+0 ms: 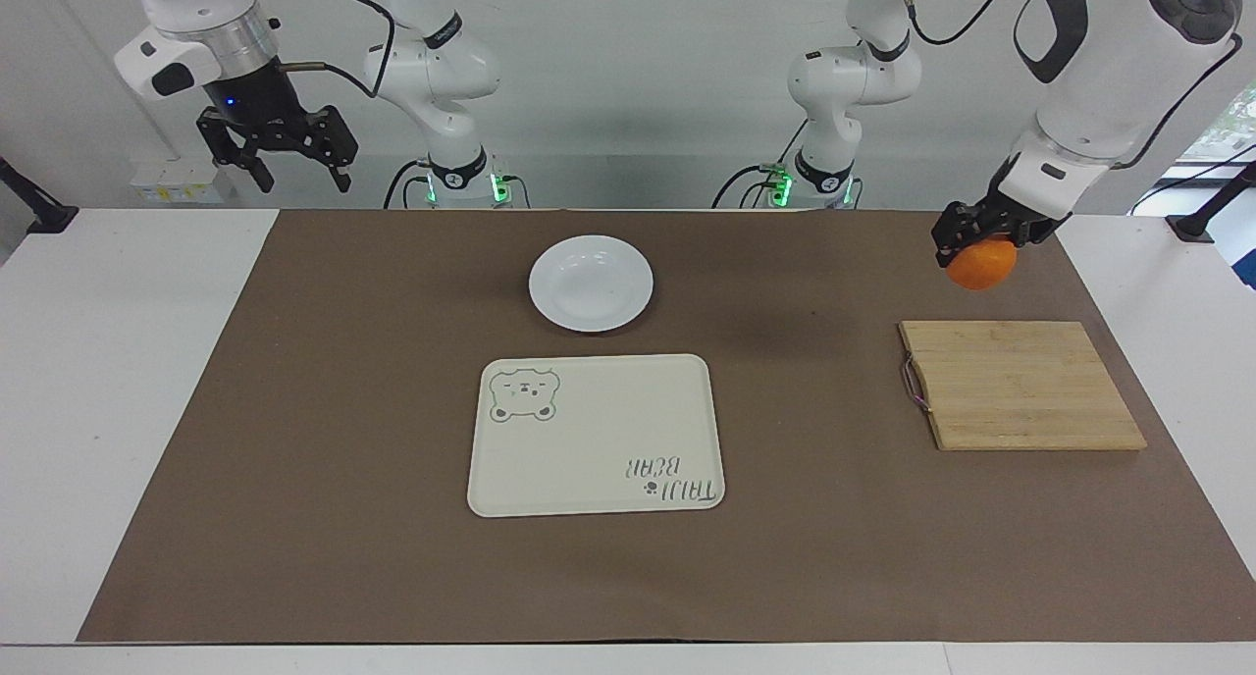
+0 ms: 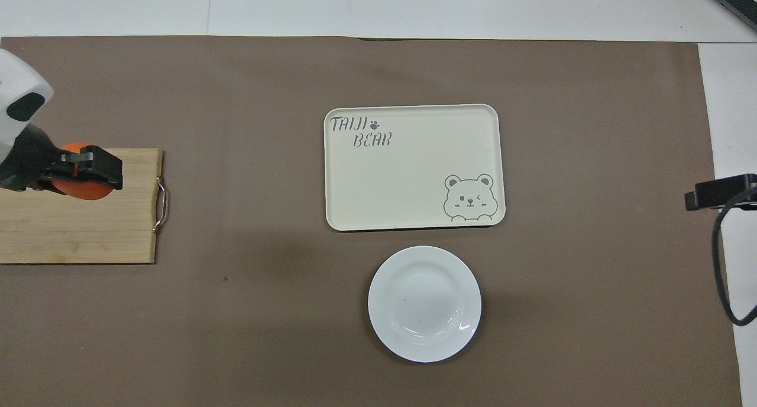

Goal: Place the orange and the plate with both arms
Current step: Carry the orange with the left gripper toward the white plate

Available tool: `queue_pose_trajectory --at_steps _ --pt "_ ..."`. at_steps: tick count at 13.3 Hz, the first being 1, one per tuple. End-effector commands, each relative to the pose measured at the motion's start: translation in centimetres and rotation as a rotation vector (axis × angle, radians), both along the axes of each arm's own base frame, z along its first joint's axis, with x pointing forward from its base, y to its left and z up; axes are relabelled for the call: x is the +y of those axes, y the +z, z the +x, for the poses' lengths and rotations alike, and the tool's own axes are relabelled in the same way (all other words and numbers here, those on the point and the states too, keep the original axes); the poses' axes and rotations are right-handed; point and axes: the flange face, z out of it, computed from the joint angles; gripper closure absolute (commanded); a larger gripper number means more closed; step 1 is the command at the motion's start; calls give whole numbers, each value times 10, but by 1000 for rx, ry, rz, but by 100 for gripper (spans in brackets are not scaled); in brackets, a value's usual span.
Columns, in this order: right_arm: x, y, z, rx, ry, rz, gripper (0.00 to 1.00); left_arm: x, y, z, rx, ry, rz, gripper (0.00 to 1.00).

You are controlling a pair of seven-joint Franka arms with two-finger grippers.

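Facing view: left pincer [image 1: 981,238] is hanging in the air, clamping the orange [image 1: 980,264].
Orange: it is riding clear above the wooden board [image 1: 1020,386], over the board's handle side.
Overhead view: the board is sitting at 9 o'clock of the tray [image 2: 414,165] on the worktop [image 2: 236,312].
Plate [image 1: 591,283]: it is lying bare at 6 o'clock of the tray in the overhead view, nearer the robots.
Right pincer [image 1: 294,170]: it is waiting raised over the worktop's edge at the right arm's end, fingers standing apart.
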Motion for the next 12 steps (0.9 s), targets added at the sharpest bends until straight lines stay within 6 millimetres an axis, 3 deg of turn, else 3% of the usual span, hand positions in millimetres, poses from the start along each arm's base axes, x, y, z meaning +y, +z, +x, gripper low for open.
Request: queue_pose_trajectory --at_steps 1,5,9,12 --pt "-1 0 -2 -9 -1 -12 0 -76 0 -23 -17 9 17 100" --pt "-1 0 -2 -9 0 -12 0 -174 -16 -55 -36 17 1 100" --pt "-2 0 -2 -7 -3 -14 0 -244 -71 -99 -18 22 -18 100" --pt "-2 0 -2 -9 -3 -12 0 -285 -118 -129 -40 10 -32 100"
